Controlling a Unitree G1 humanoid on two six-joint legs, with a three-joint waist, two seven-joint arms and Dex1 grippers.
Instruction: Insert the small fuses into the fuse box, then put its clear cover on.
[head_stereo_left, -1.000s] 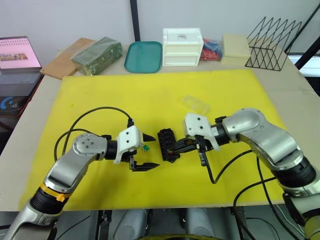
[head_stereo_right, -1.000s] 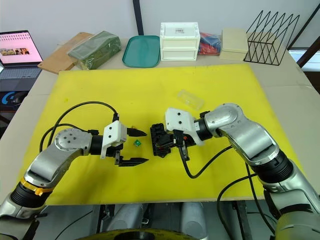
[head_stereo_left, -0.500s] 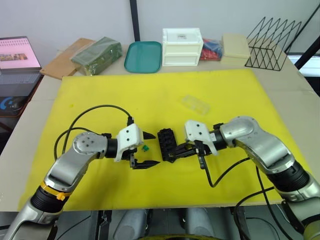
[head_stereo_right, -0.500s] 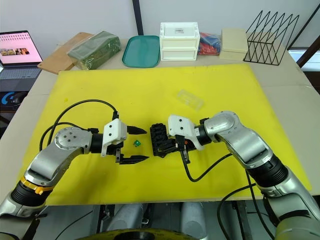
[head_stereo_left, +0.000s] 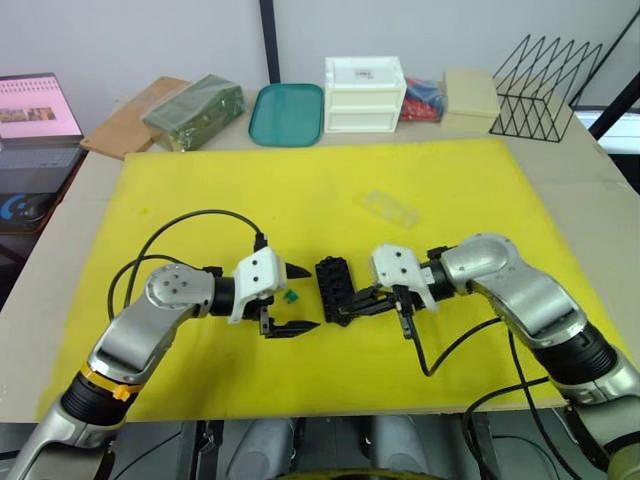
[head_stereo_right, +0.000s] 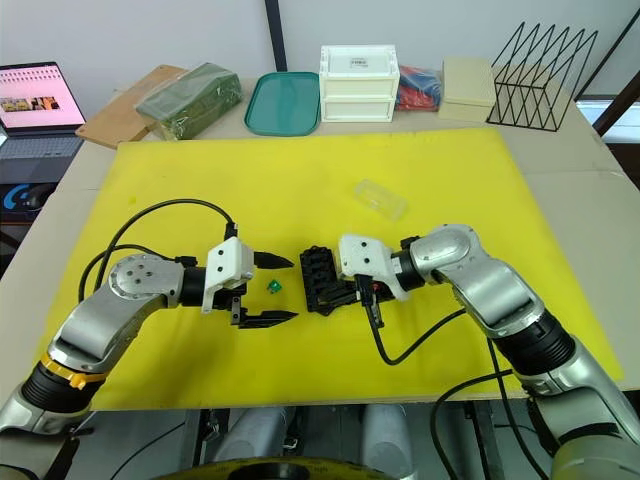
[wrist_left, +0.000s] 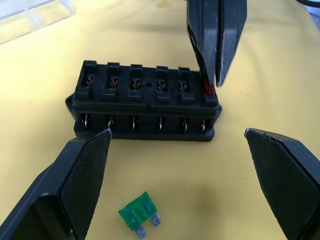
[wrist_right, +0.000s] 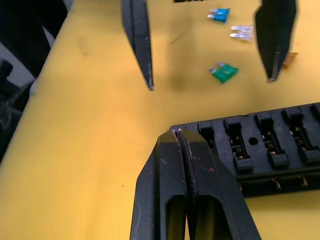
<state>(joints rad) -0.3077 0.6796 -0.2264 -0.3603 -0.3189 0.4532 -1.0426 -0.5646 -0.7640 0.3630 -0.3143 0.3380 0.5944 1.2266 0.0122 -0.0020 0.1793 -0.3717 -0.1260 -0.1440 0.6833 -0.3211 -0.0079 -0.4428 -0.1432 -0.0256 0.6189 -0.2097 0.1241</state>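
Observation:
The black fuse box (head_stereo_left: 334, 287) lies on the yellow mat between my two grippers. My right gripper (wrist_left: 212, 88) is shut with its tips at the box's end slot, where a red fuse (wrist_left: 208, 90) shows between them. My left gripper (head_stereo_left: 310, 298) is open and faces the box, with a green fuse (wrist_left: 139, 217) lying on the mat between its fingers. Teal (wrist_right: 220, 15), pale grey (wrist_right: 241, 34) and amber (wrist_right: 289, 59) fuses lie on the mat beyond the left gripper. The clear cover (head_stereo_left: 390, 208) rests on the mat farther back, right of the box.
Along the table's back stand a teal tray (head_stereo_left: 287, 113), a white drawer unit (head_stereo_left: 365, 93), a beige box (head_stereo_left: 470, 97) and a black wire rack (head_stereo_left: 548, 87). A green packet (head_stereo_left: 195, 108) and a laptop (head_stereo_left: 38, 110) are at the back left.
My right wrist has dropped slightly toward the table's near edge while its tips stay at the fuse box. The left gripper and the green fuse have not moved.

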